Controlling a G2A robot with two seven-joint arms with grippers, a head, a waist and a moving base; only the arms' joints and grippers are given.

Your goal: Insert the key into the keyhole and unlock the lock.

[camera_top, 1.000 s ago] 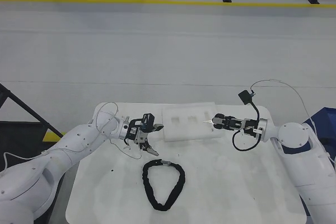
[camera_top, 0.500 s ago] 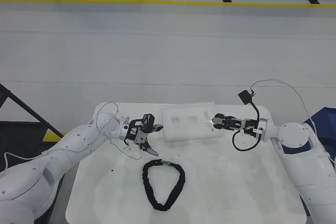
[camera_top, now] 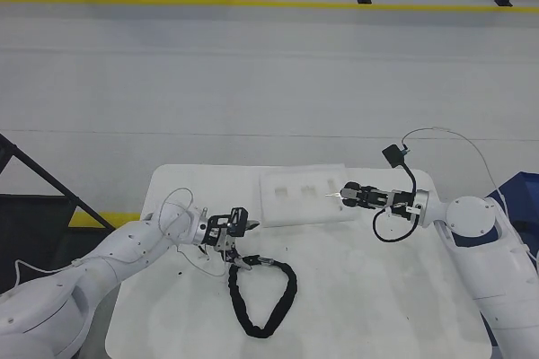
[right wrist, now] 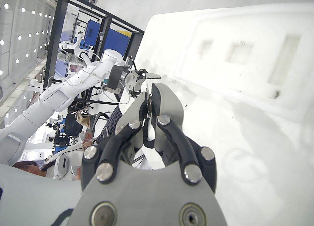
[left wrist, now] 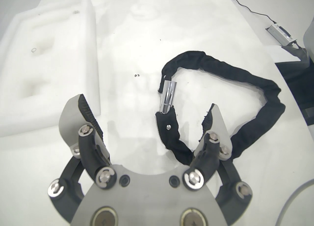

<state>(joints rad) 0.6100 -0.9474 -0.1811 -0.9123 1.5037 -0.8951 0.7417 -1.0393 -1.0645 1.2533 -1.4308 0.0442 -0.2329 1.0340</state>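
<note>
My left gripper (left wrist: 147,110) hangs spread wide over the chain lock (left wrist: 245,82), with the sleeved end beside the chrome cylinder (left wrist: 167,97) lying between its fingers. I judge it is set to pin the body so the keyhole can't swing away. The right gripper (right wrist: 151,88) is clamped on the key (camera_top: 331,191) (blade poking past the fingertips) above the foam tray (camera_top: 301,196), well apart from the lock, which lies on the table (camera_top: 386,296).
</note>
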